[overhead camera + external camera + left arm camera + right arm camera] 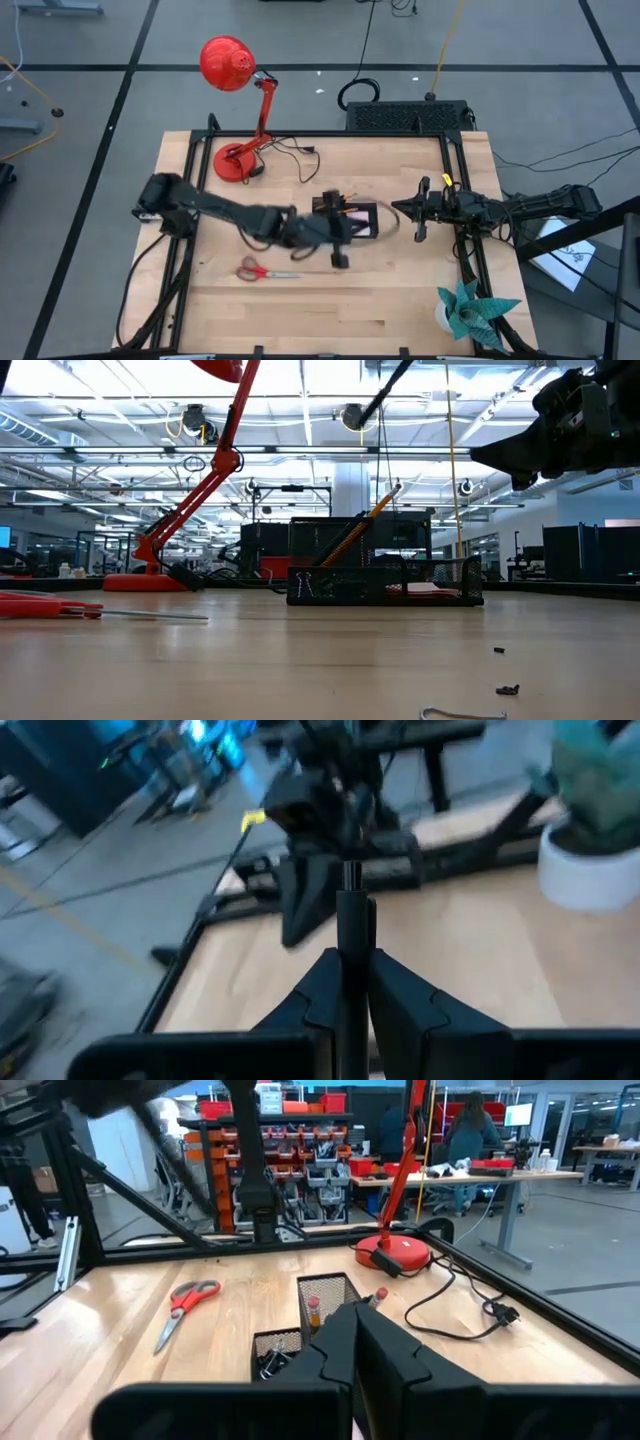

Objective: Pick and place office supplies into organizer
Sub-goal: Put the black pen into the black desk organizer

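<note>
Mid-table, black mesh organizer [305, 1330] holds orange pencils [314, 1312] upright.

Two arms, each with one gripper: left gripper [340, 258], right gripper [398, 208]. One pen [350, 935], in the left fingers. One organizer [360, 222]. One pair of scissors [262, 270]. Two pencils [314, 1311] stand in the organizer in the right wrist view. One pink pad [432, 589] lies in it. One lamp [236, 110]. One paper plant [470, 310] in one white pot. Two small black bits [507, 689] and one wire clip [462, 713] lie on the table [400, 300]. Two people [470, 1125] sit in the background
</note>
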Robot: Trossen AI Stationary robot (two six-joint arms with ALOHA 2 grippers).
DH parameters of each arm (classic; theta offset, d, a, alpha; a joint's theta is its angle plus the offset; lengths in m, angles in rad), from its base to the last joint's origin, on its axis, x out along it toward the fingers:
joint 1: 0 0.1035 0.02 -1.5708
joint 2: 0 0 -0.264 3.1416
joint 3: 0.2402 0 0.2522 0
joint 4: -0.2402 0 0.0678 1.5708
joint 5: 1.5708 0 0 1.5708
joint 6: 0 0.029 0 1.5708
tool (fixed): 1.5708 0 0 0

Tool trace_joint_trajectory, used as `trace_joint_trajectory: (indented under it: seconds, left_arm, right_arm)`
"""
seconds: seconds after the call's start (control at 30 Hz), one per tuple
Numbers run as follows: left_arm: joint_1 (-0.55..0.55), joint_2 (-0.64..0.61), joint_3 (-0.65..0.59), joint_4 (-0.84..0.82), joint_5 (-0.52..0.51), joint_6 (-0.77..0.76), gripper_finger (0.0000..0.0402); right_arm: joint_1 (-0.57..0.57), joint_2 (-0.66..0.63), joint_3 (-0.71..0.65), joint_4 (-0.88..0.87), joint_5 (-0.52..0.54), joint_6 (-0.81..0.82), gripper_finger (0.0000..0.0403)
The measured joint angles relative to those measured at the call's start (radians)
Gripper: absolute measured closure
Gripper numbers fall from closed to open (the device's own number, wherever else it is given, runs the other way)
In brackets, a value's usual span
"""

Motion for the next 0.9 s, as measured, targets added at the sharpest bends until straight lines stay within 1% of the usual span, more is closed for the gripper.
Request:
trace_joint_trajectory:
  seconds: [0.07,0.17,0.3,0.37,0.5,0.6,0.77,0.9]
  left_arm:
    - [0.039,-0.039,-0.096,0.115,0.099,0.02,0.036]
    - [0.088,-0.088,-0.222,0.238,0.2,0.027,0.036]
    - [0.158,-0.157,-0.359,0.405,0.279,-0.004,0.036]
    - [0.187,-0.176,-0.415,0.422,0.306,-0.009,0.036]
    - [0.257,-0.182,-0.481,0.468,0.373,-0.016,0.036]
    - [0.321,-0.168,-0.505,0.504,0.46,-0.033,0.036]
    - [0.391,-0.153,-0.577,0.519,0.564,-0.019,0.036]
    - [0.429,-0.153,-0.647,0.55,0.603,-0.031,0.036]
  right_arm:
    - [0.0,0.0,0.0,-0.004,0.0,0.0,0.0399]
    - [0.0,0.0,0.0,-0.012,0.0,-0.008,0.0399]
    - [0.0,-0.001,0.0,-0.015,0.001,-0.009,0.0399]
    - [0.0,0.0,0.0,-0.018,0.001,-0.001,0.0399]
    - [0.001,0.002,0.0,-0.054,0.0,0.01,0.0399]
    - [0.001,0.002,0.0,-0.06,0.001,0.026,0.0399]
    - [0.001,0.002,0.0,-0.049,0.002,0.025,0.0399]
    - [0.001,0.002,0.0,0.002,0.003,0.022,0.0399]
